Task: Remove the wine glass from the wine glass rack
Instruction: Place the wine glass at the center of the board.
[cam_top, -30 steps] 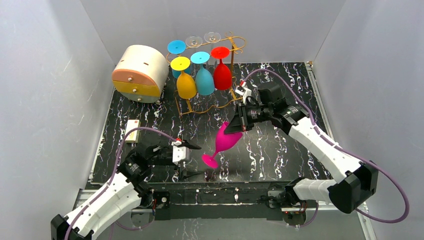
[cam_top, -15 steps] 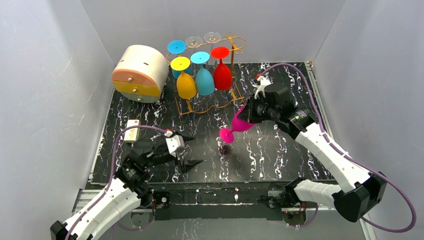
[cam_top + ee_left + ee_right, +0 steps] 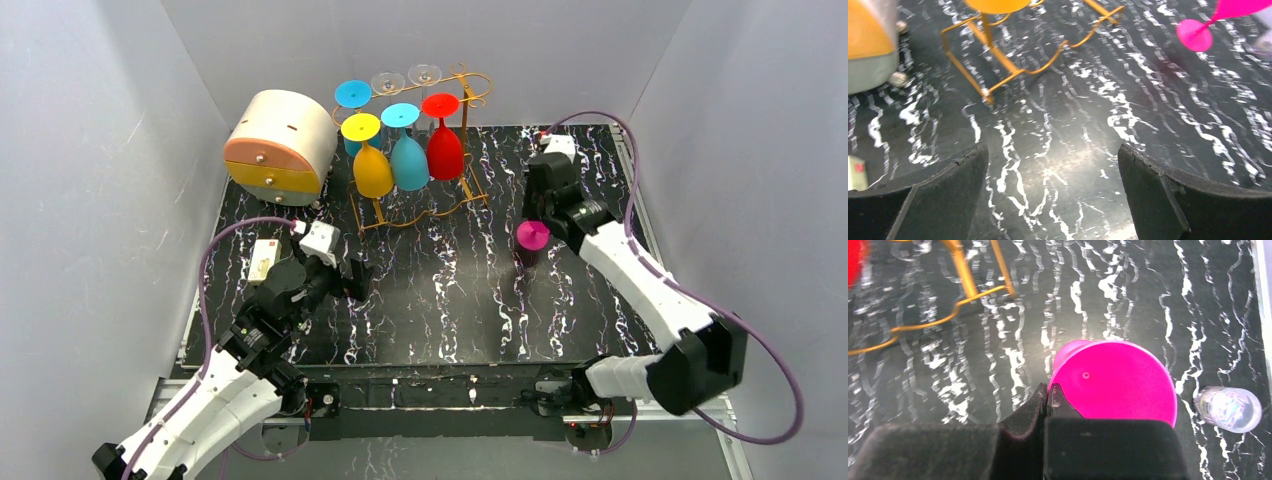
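The golden wire wine glass rack (image 3: 466, 82) stands at the back centre. Yellow (image 3: 372, 170), blue (image 3: 408, 160) and red (image 3: 444, 150) glasses hang on it upside down, with more feet behind. Its legs show in the left wrist view (image 3: 998, 57) and the right wrist view (image 3: 964, 270). My right gripper (image 3: 541, 213) is right of the rack, shut on a pink wine glass (image 3: 532, 236) held foot down. In the right wrist view the shut gripper (image 3: 1048, 390) is at the left edge of the pink bowl's open rim. My left gripper (image 3: 352, 281) is open and empty over the mat (image 3: 1053, 165).
A round cream-and-orange drawer box (image 3: 280, 145) stands left of the rack. A small white box (image 3: 263, 262) lies at the mat's left edge. A small clear object (image 3: 1228, 409) lies on the mat right of the pink glass. Grey walls enclose the table.
My right arm swung right and back with the pink glass, away from the rack. My left arm moved back and left, its gripper staying open.
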`<control>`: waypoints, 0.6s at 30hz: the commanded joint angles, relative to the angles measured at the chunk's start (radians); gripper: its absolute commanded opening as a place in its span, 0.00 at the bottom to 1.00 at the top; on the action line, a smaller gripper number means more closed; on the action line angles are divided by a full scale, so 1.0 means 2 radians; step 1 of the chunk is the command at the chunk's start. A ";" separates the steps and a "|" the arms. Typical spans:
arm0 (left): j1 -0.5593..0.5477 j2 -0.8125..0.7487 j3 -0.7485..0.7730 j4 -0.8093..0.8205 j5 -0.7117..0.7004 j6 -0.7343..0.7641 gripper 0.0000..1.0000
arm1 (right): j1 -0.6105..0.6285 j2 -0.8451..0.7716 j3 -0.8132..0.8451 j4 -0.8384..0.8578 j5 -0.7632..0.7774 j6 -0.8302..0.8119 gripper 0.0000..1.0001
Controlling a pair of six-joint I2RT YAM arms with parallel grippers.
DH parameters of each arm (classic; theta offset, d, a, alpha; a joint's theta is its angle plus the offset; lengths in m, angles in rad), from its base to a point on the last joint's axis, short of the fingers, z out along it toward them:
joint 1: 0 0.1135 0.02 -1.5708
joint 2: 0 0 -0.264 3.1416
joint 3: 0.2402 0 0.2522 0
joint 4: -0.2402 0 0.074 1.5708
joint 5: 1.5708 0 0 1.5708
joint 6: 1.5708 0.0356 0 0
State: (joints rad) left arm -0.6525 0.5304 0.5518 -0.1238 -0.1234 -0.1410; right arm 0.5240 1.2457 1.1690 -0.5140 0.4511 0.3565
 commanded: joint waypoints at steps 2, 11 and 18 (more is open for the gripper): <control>0.001 0.023 0.035 -0.074 -0.143 -0.019 0.98 | -0.097 0.070 0.054 0.020 -0.037 -0.015 0.01; 0.001 -0.016 0.040 -0.089 -0.211 -0.051 0.98 | -0.122 0.200 0.160 0.012 -0.068 -0.038 0.01; 0.001 -0.043 0.028 -0.081 -0.204 -0.037 0.98 | -0.123 0.294 0.242 -0.011 -0.097 -0.051 0.01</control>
State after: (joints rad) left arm -0.6518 0.4480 0.5953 -0.2905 -0.4866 -0.2119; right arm 0.2771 1.7710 1.5539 -0.5236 0.3027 0.2852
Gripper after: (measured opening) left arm 0.983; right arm 0.034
